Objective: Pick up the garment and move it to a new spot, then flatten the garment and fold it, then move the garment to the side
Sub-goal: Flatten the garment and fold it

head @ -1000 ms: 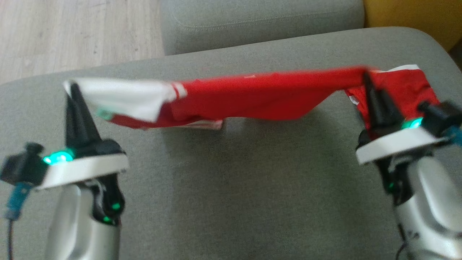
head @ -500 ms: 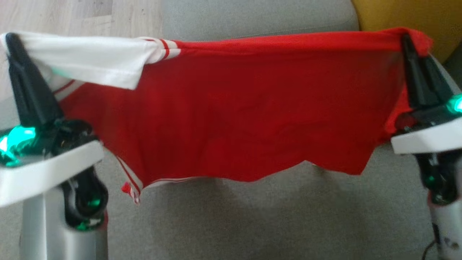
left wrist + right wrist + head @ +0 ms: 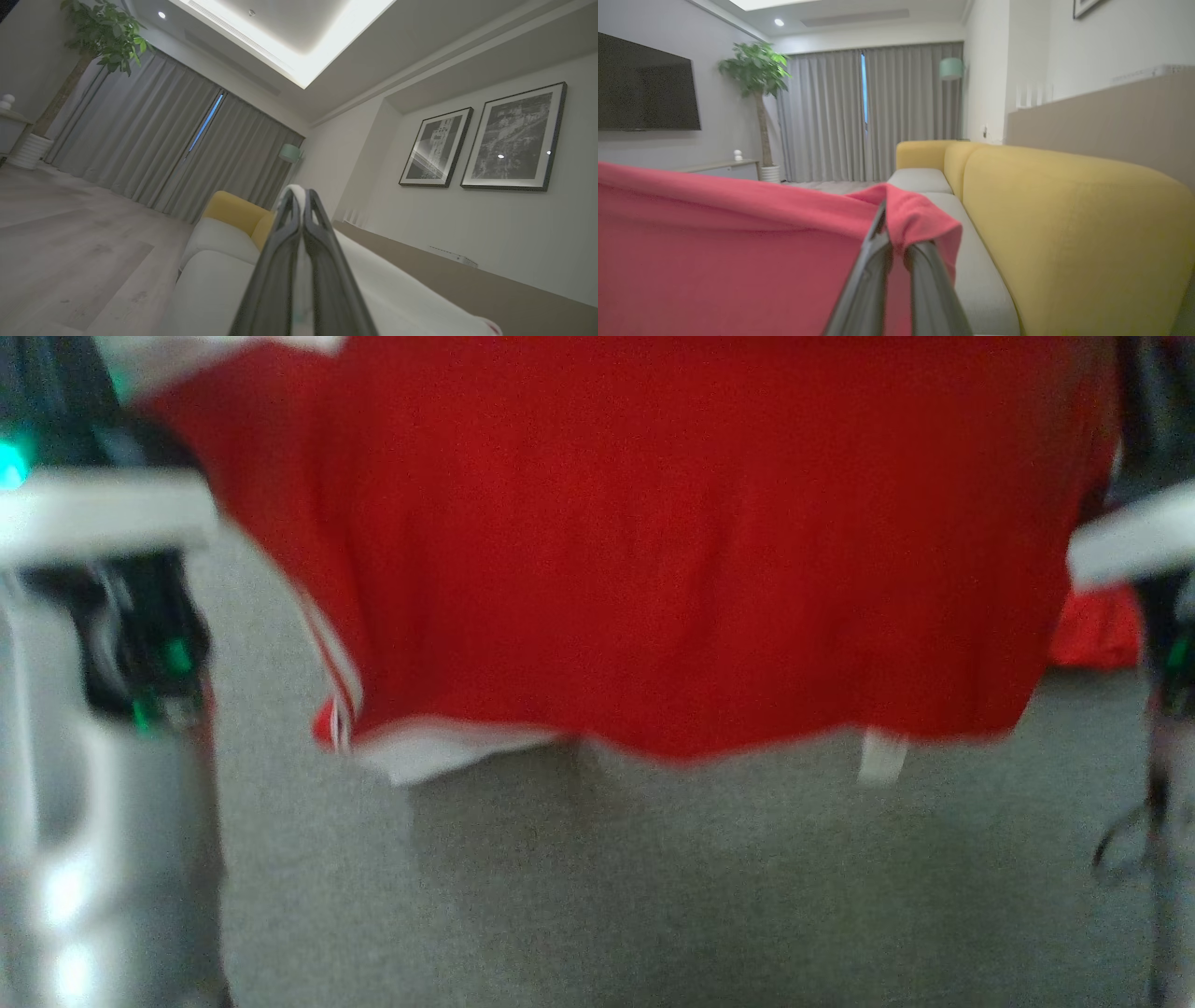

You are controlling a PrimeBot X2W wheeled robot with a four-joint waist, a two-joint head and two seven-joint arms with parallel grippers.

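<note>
The garment is a red shirt with white trim, and it hangs spread like a sheet between my two arms above the grey cushion. Its white-edged hem dangles clear of the seat. In the left wrist view my left gripper is shut on the shirt's white sleeve. The right wrist view has my right gripper shut on a bunched red corner, with cloth stretching off to the left. In the blurred head view, both sets of fingertips pass above the top edge.
My left forearm and right forearm flank the cloth. A yellow sofa back runs along the right, with grey seats beyond. A wall television, a potted plant and wooden floor lie further off.
Both grippers have risen with the shirt, lifting it from a low band near the cushion into a tall hanging sheet. The grippers' fingertips have left the top of the head view.
</note>
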